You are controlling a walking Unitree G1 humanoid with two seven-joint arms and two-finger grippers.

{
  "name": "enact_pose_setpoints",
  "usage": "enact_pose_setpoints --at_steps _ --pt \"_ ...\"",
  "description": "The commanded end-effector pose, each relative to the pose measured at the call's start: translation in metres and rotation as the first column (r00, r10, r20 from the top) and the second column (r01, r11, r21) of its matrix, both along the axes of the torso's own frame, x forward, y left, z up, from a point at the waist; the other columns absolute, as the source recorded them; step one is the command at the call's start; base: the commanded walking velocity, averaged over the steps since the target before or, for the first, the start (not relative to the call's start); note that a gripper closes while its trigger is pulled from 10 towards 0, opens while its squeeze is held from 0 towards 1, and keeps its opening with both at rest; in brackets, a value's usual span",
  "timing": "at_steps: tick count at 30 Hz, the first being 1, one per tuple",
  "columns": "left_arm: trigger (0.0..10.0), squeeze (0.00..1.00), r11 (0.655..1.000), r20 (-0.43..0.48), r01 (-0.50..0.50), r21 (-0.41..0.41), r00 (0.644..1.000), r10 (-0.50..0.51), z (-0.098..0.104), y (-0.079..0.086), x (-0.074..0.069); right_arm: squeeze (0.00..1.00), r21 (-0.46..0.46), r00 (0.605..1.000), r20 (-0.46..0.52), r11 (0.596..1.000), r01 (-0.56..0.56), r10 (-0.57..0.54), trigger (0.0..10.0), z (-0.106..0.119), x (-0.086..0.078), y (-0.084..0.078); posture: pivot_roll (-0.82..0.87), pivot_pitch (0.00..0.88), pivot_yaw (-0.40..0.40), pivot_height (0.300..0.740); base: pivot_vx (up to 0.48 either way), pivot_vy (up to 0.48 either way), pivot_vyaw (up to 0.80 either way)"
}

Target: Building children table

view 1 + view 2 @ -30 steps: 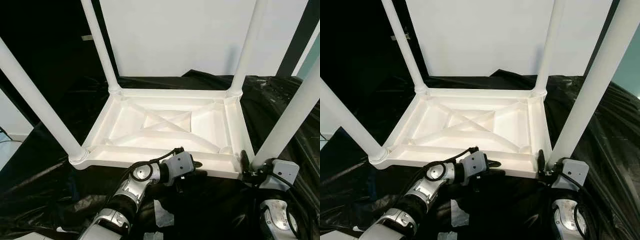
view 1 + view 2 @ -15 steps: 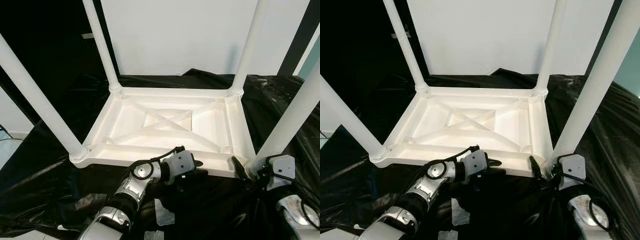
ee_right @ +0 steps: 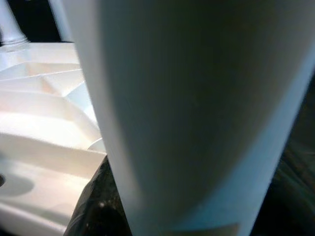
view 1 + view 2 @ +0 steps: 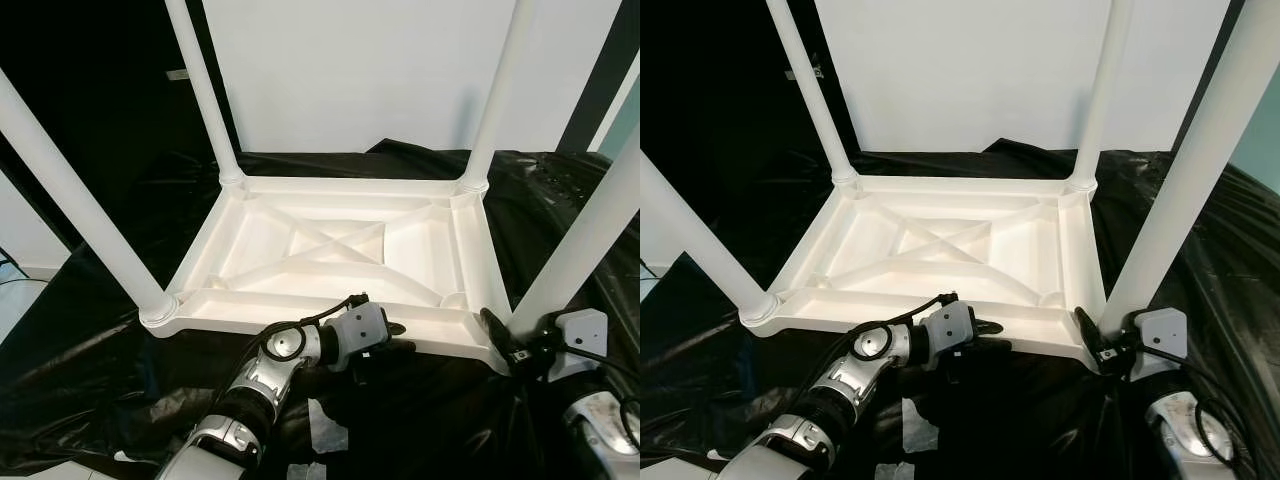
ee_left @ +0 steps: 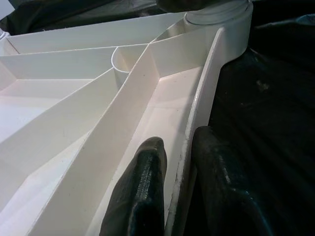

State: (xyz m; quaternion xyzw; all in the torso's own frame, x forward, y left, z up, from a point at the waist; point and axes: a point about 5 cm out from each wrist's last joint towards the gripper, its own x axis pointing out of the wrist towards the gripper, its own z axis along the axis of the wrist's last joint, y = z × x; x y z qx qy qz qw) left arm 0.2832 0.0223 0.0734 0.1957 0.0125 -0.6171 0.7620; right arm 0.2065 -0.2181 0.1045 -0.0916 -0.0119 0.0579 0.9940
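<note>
A white plastic children's table (image 4: pixel 340 250) lies upside down on black plastic sheeting (image 4: pixel 90 370) across the middle of the head views, its ribbed underside facing up and its four legs rising out of the top of the frame. The left gripper (image 4: pixel 392 338) sits at the near rim, lower centre; in the left wrist view its fingers (image 5: pixel 142 191) pinch that thin rim wall, one finger inside the tray-like underside and one outside on the sheeting side — the same hold as half a second ago. The right gripper (image 4: pixel 500 338) is at the lower right, just beside the base of the near right leg (image 4: pixel 580 240). Compared with half a second ago the right wrist has dropped back toward the lower right corner of the frame, and the black fingers now point up and left at the table's corner. Whether they are spread or pressed together cannot be told: the right wrist view is taken up by the blurred white leg (image 3: pixel 197 113) right in front of the lens. The table itself has not shifted between the frames. Scraps of pale tape (image 4: pixel 325 425) lie on the sheeting near the left arm, at the bottom of the frame.
</note>
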Motion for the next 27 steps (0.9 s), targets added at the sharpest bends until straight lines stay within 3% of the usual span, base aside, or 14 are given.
enact_pose_setpoints --at_steps 1,2,8,9,12,18,19,20,21,22,23,27 --pt "10.0 0.0 0.986 -0.093 -0.139 0.088 0.985 0.147 -0.034 0.008 -0.01 0.0 0.015 0.993 -0.115 1.0 0.005 -0.004 0.0 -0.024 -0.006 0.018 -0.08 0.0 0.05 0.74 0.0 0.0 0.0" --pt "10.0 0.0 0.986 -0.092 -0.138 0.089 0.985 0.146 -0.034 0.009 -0.01 0.0 0.072 0.985 -0.139 0.991 0.111 -0.1 0.0 -0.032 -0.006 0.023 -0.08 0.0 0.052 0.74 0.0 0.0 0.0" --pt "10.0 0.0 0.987 -0.09 -0.135 0.092 0.986 0.143 -0.034 0.009 -0.009 0.0 0.103 0.954 -0.131 0.953 0.283 -0.27 0.0 -0.034 0.0 0.027 -0.08 0.0 0.057 0.74 0.0 0.0 0.0" --pt "10.0 0.0 0.987 -0.09 -0.133 0.093 0.986 0.141 -0.034 0.009 -0.009 0.0 0.091 0.958 -0.053 0.954 0.285 -0.281 0.0 -0.025 0.005 0.032 -0.08 0.0 0.061 0.74 0.0 0.0 0.0" --pt "10.0 0.0 0.987 -0.088 -0.128 0.095 0.987 0.136 -0.033 0.009 -0.009 0.0 0.081 0.966 -0.014 0.963 0.257 -0.257 0.0 -0.018 0.01 0.037 -0.08 0.0 0.058 0.74 0.0 0.0 0.0" --pt "10.0 0.0 0.986 -0.084 -0.135 0.094 0.986 0.143 -0.032 0.009 -0.007 0.0 0.066 0.967 -0.02 0.965 0.254 -0.253 0.0 -0.016 0.016 0.035 -0.07 0.0 0.052 0.74 0.0 0.0 0.0" --pt "10.0 0.0 0.986 -0.084 -0.137 0.093 0.986 0.145 -0.032 0.01 -0.007 0.0 0.06 0.969 -0.021 0.967 0.246 -0.245 7.6 -0.016 0.017 0.035 -0.07 0.0 0.052 0.74 0.0 0.0 0.0" --pt "10.0 0.0 0.986 -0.085 -0.139 0.093 0.985 0.147 -0.033 0.01 -0.007 0.0 0.051 0.973 -0.023 0.971 0.232 -0.231 10.0 -0.016 0.018 0.036 -0.07 0.0 0.05 0.74 0.0 0.0 0.0" --pt "10.0 0.0 0.986 -0.085 -0.139 0.093 0.985 0.147 -0.033 0.01 -0.007 0.0 0.051 0.973 -0.023 0.971 0.232 -0.231 10.0 -0.016 0.018 0.036 -0.07 0.0 0.05 0.74 0.0 0.0 0.0" --pt "10.0 0.0 0.986 -0.087 -0.14 0.093 0.985 0.148 -0.033 0.01 -0.008 0.17 0.045 0.975 -0.025 0.975 0.22 -0.219 10.0 -0.016 0.019 0.036 -0.07 0.0 0.05 0.74 0.0 0.0 0.0" --pt "10.0 0.0 0.985 -0.088 -0.142 0.093 0.985 0.15 -0.034 0.01 -0.008 1.0 0.047 0.979 -0.025 0.978 0.203 -0.202 10.0 -0.015 0.02 0.037 -0.07 0.0 0.048 0.74 0.0 0.0 0.0" --pt "10.0 0.0 0.985 -0.091 -0.146 0.092 0.984 0.154 -0.034 0.01 -0.008 0.98 0.033 0.997 -0.029 0.996 0.077 -0.077 10.0 -0.013 0.019 0.037 -0.08 0.0 0.05 0.74 0.0 0.0 0.0"
